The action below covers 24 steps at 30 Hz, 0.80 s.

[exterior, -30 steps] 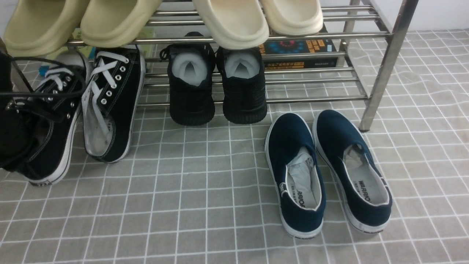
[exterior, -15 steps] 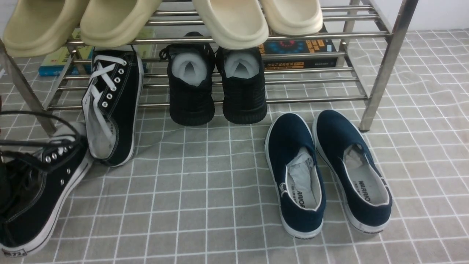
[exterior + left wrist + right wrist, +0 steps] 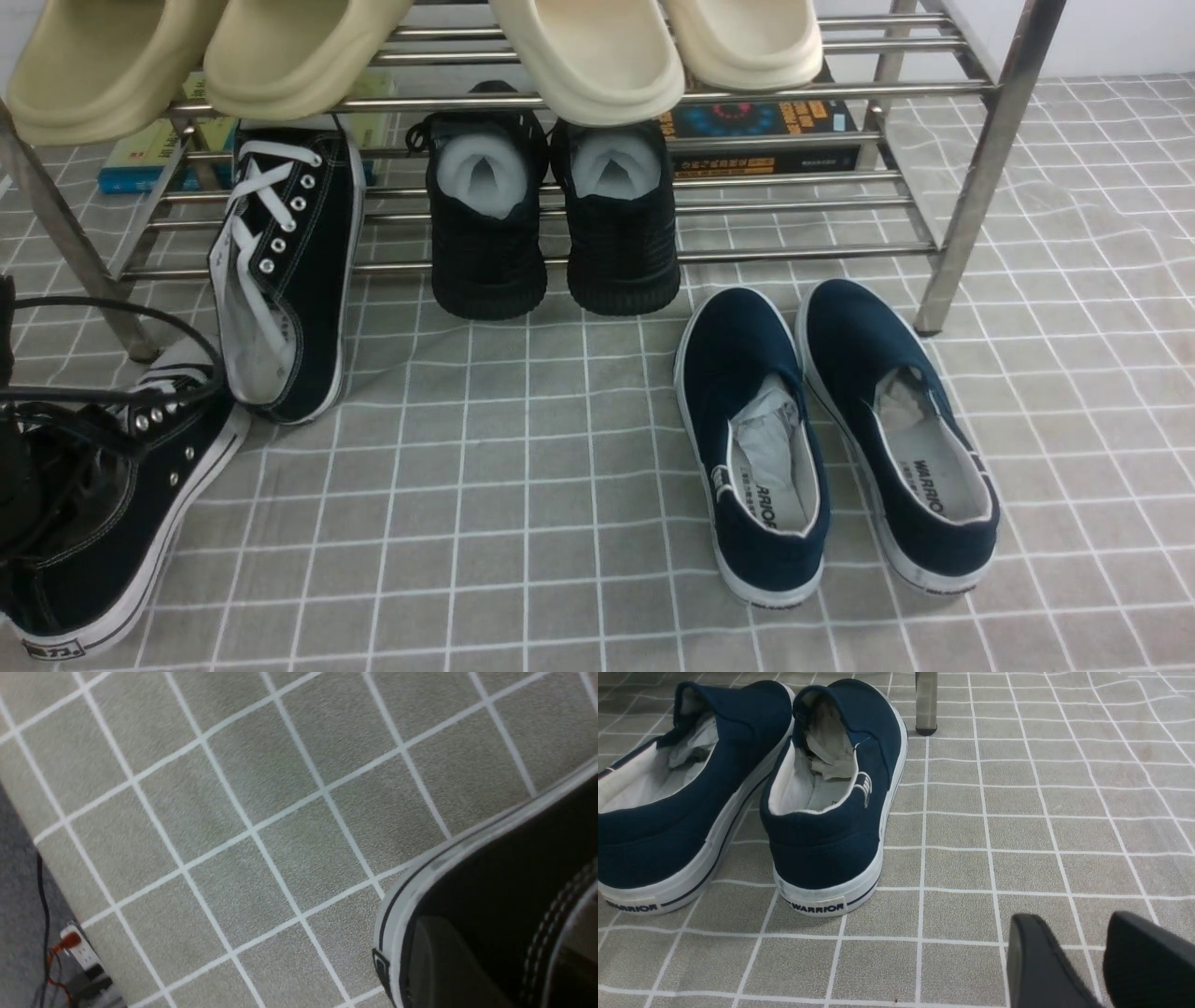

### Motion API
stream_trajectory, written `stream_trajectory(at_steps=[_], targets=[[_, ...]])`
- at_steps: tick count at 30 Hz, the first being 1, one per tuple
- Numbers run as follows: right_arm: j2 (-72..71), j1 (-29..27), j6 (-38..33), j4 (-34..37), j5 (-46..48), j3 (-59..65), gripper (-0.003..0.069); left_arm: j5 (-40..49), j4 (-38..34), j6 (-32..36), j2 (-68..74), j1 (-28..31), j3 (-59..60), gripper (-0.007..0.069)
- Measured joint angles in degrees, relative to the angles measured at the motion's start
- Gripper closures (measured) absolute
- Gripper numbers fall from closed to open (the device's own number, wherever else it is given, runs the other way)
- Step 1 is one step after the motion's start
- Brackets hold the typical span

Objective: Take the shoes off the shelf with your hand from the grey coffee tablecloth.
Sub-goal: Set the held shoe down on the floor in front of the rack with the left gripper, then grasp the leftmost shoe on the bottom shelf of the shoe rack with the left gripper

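Wrinkled gridded cloth (image 3: 523,523); canvas sneakers (image 3: 317,252); shiny tubular rack (image 3: 794,250).

Pair of navy slip-ons (image 3: 738,364) side by side, heels toward the camera, crumpled paper inside, WARRIOR on the heels. Left of them are black knit sneakers (image 3: 490,261), also stuffed. Four cream slippers (image 3: 597,56) sit higher up. Behind: a dark book (image 3: 761,131) with orange lettering, and a blue-green book (image 3: 140,159) far left.

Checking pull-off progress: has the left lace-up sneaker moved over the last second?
Yes. The left lace-up sneaker came off the shelf toward the camera, onto the tablecloth.
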Motion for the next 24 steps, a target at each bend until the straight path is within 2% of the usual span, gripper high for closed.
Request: stream_trajectory(at_steps=[1,2,3,7,9,11,12,13,18,24], targets=[[0.00,0.00,0.00,0.00,0.00,0.00,0.0420,0.07,0.12,2.26,0.00,0.00,-0.24,0.0368],[0.00,0.00,0.00,0.00,0.00,0.00,0.0420,0.07,0.12,2.26,0.00,0.00,-0.33,0.0361],[0.00,0.00,0.00,0.00,0.00,0.00,0.0420,0.28,0.68,4.58,0.00,0.00,-1.35,0.0302],[0.00,0.00,0.00,0.00,0.00,0.00,0.0420,2.57,2.43,9.95,0.00,0.00,-6.50,0.0201],[0.00,0.00,0.00,0.00,0.00,0.00,0.0420,2.95,2.79,12.31,0.00,0.00,-8.87,0.0189],[0.00,0.00,0.00,0.00,0.00,0.00,0.0420,1.95,2.36,17.38,0.00,0.00,-13.67,0.0182],[0.00,0.00,0.00,0.00,0.00,0.00,0.0420,1.73,2.24,17.38,0.00,0.00,-13.95,0.0182],[0.00,0.00,0.00,0.00,0.00,0.00,0.0420,-0.94,0.66,21.27,0.00,0.00,-15.67,0.0182],[0.00,0.00,0.00,0.00,0.00,0.00,0.0420,-11.88,-7.07,30.44,1.37,0.00,-16.12,0.0182],[0.00,0.00,0.00,0.00,0.00,0.00,0.0420,-20.60,-14.05,38.68,7.96,0.00,-16.12,0.0182]])
